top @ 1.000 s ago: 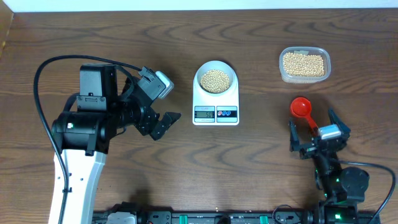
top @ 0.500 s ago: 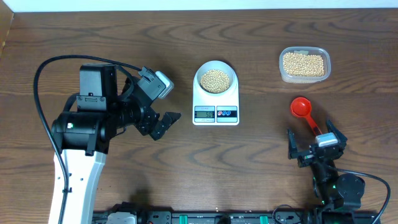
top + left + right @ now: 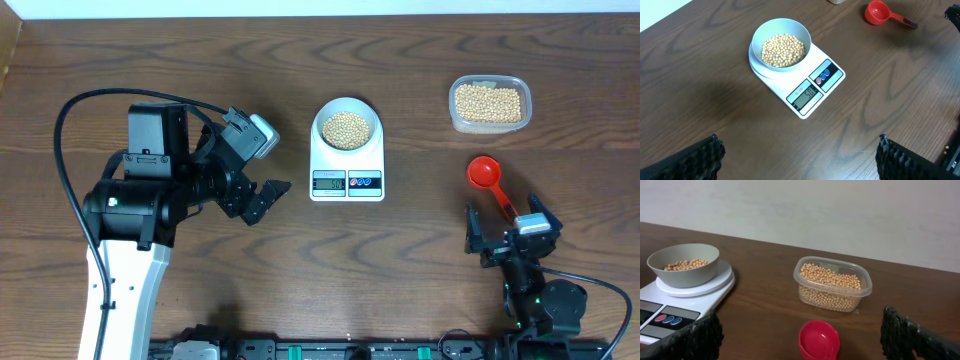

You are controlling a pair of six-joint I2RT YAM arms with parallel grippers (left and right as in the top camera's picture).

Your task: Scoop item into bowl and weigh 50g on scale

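Observation:
The pale bowl point(image 3: 347, 126) sits on the white scale point(image 3: 347, 178) and holds tan beans point(image 3: 347, 129). The scale display point(image 3: 805, 94) reads about 50. The bowl also shows in the left wrist view point(image 3: 781, 44) and the right wrist view point(image 3: 684, 264). More beans fill a clear plastic tub point(image 3: 489, 103). A red scoop point(image 3: 490, 180) lies empty on the table, also in the right wrist view point(image 3: 819, 340). My left gripper point(image 3: 262, 197) is open and empty, left of the scale. My right gripper point(image 3: 510, 232) is open and empty, just in front of the scoop's handle.
The tub shows in the right wrist view point(image 3: 834, 283) behind the scoop. The left arm's base and black cable point(image 3: 70, 110) take up the table's left side. A pale wall stands behind the table's far edge.
The right gripper drew back toward the near edge, away from the red scoop, which stays lying on the table. The left arm has not moved.

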